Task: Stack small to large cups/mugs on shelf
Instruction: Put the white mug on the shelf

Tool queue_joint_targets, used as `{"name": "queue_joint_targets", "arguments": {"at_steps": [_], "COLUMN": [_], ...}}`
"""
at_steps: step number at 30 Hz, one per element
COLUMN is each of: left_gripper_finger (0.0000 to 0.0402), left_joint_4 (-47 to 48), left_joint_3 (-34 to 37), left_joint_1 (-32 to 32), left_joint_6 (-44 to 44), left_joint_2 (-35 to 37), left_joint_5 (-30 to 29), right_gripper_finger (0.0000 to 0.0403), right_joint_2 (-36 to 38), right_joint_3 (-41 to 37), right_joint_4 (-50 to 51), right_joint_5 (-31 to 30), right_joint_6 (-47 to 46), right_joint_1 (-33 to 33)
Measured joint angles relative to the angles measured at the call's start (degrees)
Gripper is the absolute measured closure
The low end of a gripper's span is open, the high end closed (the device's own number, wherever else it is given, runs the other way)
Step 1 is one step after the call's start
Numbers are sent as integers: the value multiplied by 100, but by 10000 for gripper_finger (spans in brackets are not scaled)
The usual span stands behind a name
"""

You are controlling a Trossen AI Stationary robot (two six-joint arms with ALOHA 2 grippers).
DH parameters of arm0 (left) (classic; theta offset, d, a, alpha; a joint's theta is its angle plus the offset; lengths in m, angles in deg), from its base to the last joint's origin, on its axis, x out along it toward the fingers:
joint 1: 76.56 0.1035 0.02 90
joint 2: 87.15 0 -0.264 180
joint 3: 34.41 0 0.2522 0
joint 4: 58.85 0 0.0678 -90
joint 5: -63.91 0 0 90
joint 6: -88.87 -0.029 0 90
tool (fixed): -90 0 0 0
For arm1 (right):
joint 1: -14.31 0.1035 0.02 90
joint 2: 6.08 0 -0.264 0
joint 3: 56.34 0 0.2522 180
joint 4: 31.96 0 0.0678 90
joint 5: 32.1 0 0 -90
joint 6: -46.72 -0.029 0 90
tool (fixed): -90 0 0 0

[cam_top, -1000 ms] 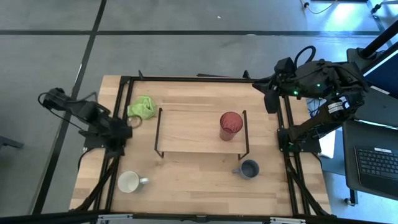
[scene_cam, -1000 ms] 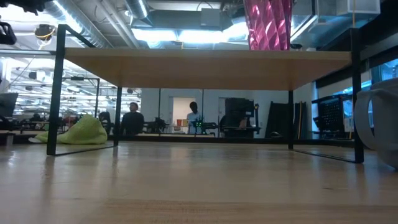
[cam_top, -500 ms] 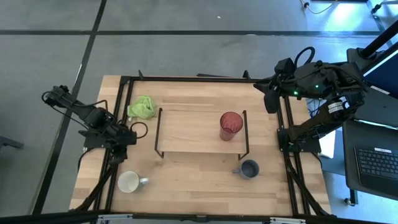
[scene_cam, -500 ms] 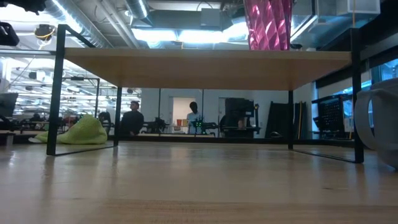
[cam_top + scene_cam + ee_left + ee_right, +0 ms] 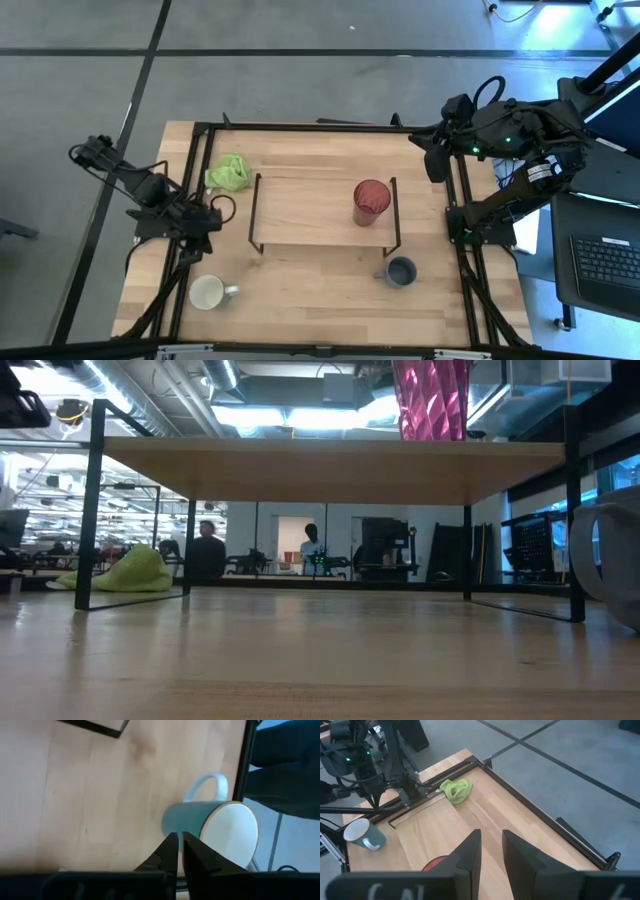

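1. Plainly, the shelf point(image 5: 320, 215) sits mid-table with the red tumbler point(image 5: 371, 202) standing upright on its right half, so the largest cup is already placed; leave it alone.
2. The white mug point(image 5: 209, 292) stands on the tabletop near the front-left corner, clear of the shelf. The left gripper point(image 5: 200, 217) hangs above the table's left rail, its fingers nearly closed with nothing between them. I judge it should spread them before descending, then take the mug by the rim opposite the handle.
3. The grey-blue mug point(image 5: 401, 271) waits in front of the shelf's right leg.
4. The right gripper point(image 5: 491, 851) rests at the back-right corner, part-open and empty.
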Motion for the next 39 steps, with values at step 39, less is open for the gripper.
{"name": "queue_joint_targets", "arguments": {"at_steps": [39], "left_gripper_finger": [303], "left_joint_4": [-959], "left_joint_3": [-45], "left_joint_1": [-2981], "left_joint_6": [5759], "left_joint_2": [-1635], "left_joint_5": [-763], "right_gripper_finger": [324], "right_joint_2": [-2], "right_joint_3": [1], "right_joint_4": [93], "right_joint_5": [-313], "right_joint_6": [170], "right_joint_1": [0]}}
